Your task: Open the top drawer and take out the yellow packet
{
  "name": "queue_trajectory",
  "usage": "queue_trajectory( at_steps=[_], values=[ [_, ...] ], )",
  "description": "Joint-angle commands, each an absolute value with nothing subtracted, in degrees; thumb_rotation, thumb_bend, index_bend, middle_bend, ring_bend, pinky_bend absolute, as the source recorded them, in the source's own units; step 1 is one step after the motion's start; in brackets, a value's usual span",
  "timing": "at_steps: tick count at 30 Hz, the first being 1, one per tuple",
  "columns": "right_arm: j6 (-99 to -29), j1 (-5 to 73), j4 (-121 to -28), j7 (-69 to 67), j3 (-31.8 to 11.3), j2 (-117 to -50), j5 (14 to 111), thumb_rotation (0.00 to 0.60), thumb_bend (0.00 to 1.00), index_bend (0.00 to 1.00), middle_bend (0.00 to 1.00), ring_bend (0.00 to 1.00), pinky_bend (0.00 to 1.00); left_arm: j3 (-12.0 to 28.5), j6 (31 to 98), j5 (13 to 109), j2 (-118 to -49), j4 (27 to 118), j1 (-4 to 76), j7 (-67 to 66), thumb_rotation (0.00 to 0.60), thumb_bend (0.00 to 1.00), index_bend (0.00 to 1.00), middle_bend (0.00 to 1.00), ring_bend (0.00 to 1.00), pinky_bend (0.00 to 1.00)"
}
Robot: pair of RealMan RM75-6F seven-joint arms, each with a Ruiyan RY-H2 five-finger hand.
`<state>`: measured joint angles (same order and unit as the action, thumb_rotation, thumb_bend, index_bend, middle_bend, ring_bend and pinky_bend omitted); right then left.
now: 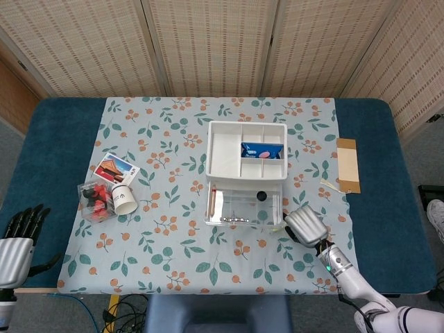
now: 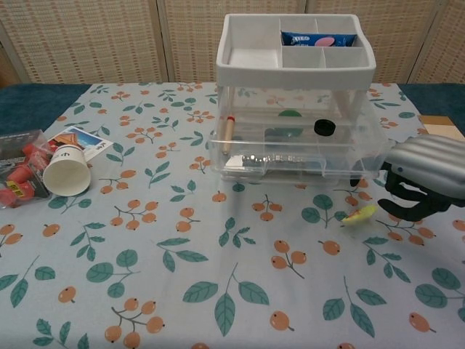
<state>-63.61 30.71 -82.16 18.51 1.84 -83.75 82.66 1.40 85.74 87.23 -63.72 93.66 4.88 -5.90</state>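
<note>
The clear top drawer (image 1: 243, 207) (image 2: 290, 156) of the white organizer (image 1: 246, 132) (image 2: 247, 54) stands pulled out, with a wooden stick, a black cap and small items inside. My right hand (image 1: 305, 225) (image 2: 425, 178) hangs low over the cloth by the drawer's front right corner. Its dark fingertips (image 2: 396, 207) have let go of the small yellow packet (image 2: 360, 215), which sits beside them on the cloth. My left hand (image 1: 17, 239) rests off the table's near left corner, holding nothing, fingers apart; the chest view does not show it.
A tipped paper cup (image 1: 125, 199) (image 2: 65, 171), a clear box of red items (image 1: 96, 198) (image 2: 14, 174) and a picture card (image 1: 116, 168) (image 2: 80, 138) lie at the left. A blue packet (image 1: 261, 151) (image 2: 317, 38) sits in the organizer's top tray. A cardboard piece (image 1: 347, 164) lies at the right.
</note>
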Motion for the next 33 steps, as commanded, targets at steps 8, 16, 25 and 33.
queue_trajectory(
  at_steps=[8, 16, 25, 33],
  values=[
    [-68.32, 26.24, -88.76, 20.21, 2.17, -77.05, 81.69, 0.6, 0.5, 0.13, 0.88, 0.99, 1.0, 1.44, 85.34, 87.39, -64.33, 92.51, 5.18, -4.68, 0.6, 0.19, 0.07, 0.06, 0.03, 0.07],
    [-81.51, 16.64, -93.12, 17.52, 2.8, -69.4, 81.67, 0.6, 0.5, 0.31, 0.79, 0.85, 1.0, 1.61, 84.57, 87.98, -65.35, 92.11, 6.1, -4.91, 0.6, 0.19, 0.07, 0.06, 0.03, 0.07],
    [-91.5, 9.13, -91.77, 7.08, 1.08, -67.33, 82.66, 0.6, 0.5, 0.23, 0.33, 0.23, 0.18, 2.15, 83.95, 88.36, -66.45, 93.26, 7.27, -5.75, 0.6, 0.19, 0.07, 0.06, 0.03, 0.07],
    [-93.59, 5.93, -91.0, 4.07, 1.03, -66.69, 84.12, 0.6, 0.5, 0.09, 0.11, 0.03, 0.07, 2.34, 83.71, 87.86, -66.14, 94.85, 7.55, -7.24, 0.6, 0.19, 0.07, 0.06, 0.02, 0.07]
  ],
)
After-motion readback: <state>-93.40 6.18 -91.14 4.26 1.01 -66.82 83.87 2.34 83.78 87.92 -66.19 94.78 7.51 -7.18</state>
